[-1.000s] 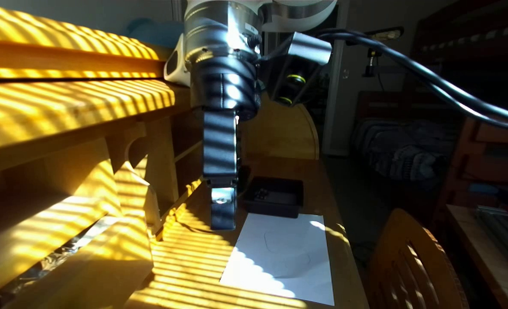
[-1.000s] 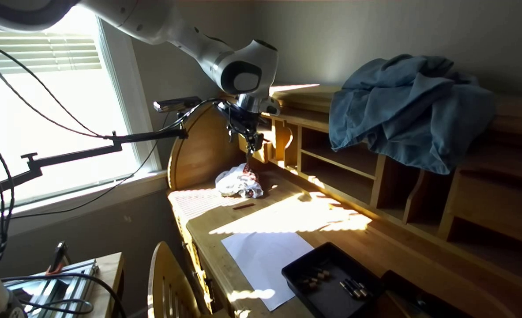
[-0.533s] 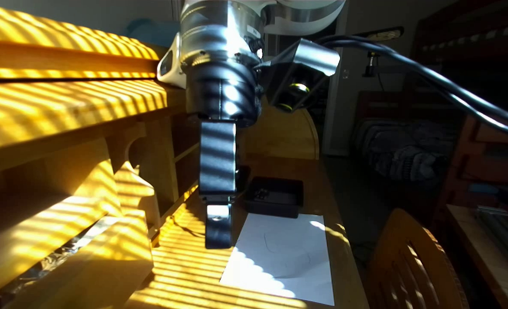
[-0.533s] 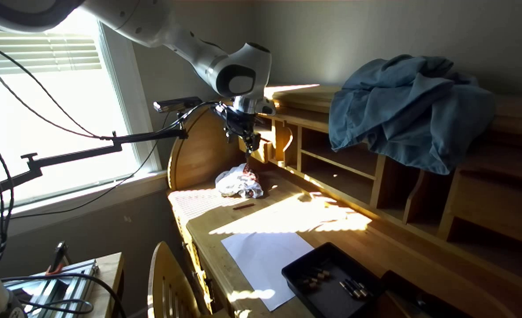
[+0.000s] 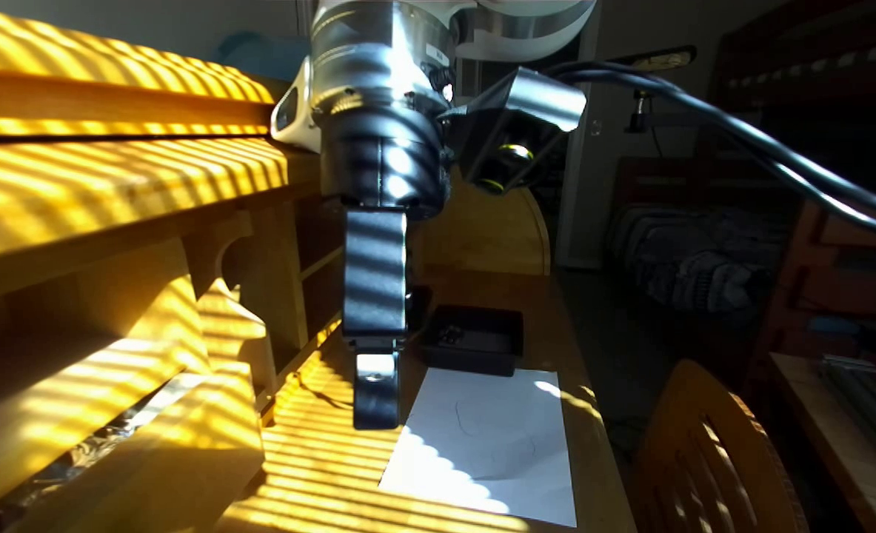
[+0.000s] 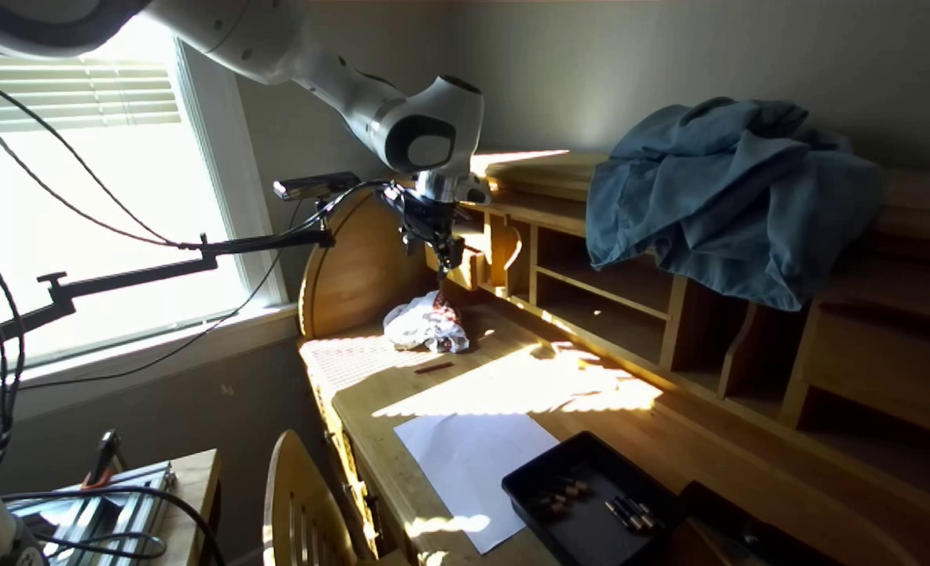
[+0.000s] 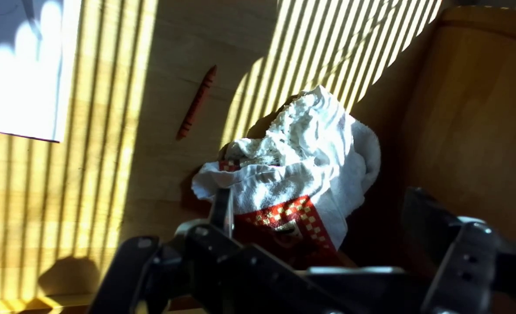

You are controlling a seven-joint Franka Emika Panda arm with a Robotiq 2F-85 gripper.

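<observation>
One end effector [image 7: 319, 198] (jaws parted), one cloth [image 7: 303, 176], one crayon [image 7: 196, 103]

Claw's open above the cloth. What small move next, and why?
I'd probably ease the claw down slightly, jaws parted: the wrist view shows the cloth ungripped between them, and an exterior view shows it lying beneath the claw.

The cloth [image 7: 292, 174] looks woven and roughly creased, the gripper [image 7: 319, 196] smooth with glossy metallic highlights, the crayon [image 7: 196, 103] matt, the sheet [image 6: 472, 472] smooth paper, the desk [image 6: 669, 440] satiny wood, the tray [image 6: 578, 531] matt plastic.
</observation>
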